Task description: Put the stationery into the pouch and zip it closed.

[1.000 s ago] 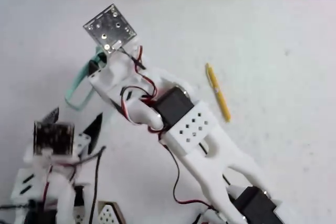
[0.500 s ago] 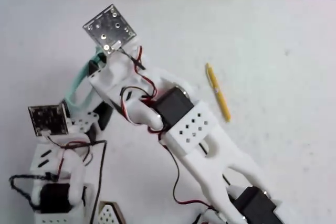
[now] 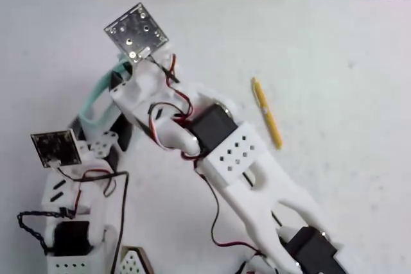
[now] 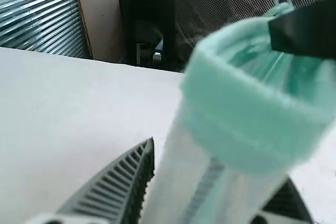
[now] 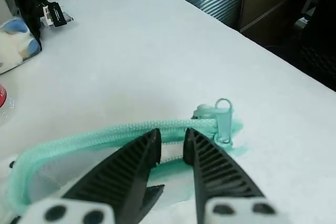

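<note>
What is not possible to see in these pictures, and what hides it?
1. High view: the right arm covers the pouch's far end.
2. Left wrist view: the pouch's inside is blurred; contents unknown.
3. Right wrist view: the right gripper, shut on the pouch's edge, hides the part of the edge it holds.

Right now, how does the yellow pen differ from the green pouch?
The pen is a slim yellow stick; the pouch is a wider bag with mint-green edging and see-through sides. The pen lies free, apart from the arms; the pouch is pinched at its zip edge by the right gripper. The pen is outside the pouch. Both are on the white table.
</note>
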Motion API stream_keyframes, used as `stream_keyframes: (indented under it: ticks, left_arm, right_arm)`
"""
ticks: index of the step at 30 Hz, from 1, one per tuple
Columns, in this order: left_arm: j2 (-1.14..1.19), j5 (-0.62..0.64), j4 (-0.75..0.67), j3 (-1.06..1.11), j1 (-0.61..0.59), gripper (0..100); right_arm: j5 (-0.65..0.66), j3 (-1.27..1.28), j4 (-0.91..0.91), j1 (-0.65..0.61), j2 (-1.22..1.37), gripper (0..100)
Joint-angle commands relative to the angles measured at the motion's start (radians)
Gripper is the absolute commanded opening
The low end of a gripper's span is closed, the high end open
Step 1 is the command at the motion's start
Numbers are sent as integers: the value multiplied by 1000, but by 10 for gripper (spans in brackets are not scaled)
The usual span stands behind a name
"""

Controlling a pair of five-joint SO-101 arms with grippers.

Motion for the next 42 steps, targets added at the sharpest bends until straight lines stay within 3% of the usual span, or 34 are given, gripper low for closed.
stream_keyframes:
  ticks: [1,5,8,15,22,27,33,37,42]
  left_arm:
    - [2,18,31,5,12,176]
    - [2,18,32,5,12,173]
    - [2,18,32,5,10,173]
    - [2,17,28,11,12,173]
    - [2,17,28,11,12,173]
    - [2,17,28,12,16,173]
    - [2,17,26,9,16,185]
    - [2,17,34,12,13,264]
    - [2,17,34,14,15,267]
  right_arm:
    - [8,-11,2,2,-7,85]
    - [8,-49,18,2,-8,163]
    - [8,-213,130,30,-35,254]
    - [9,-618,420,160,-110,269]
    - [222,-359,555,292,-10,251]
    - [430,-86,496,337,134,159]
    - [460,46,297,380,346,211]
    - [460,44,211,354,453,230]
    - [489,44,148,305,556,219]
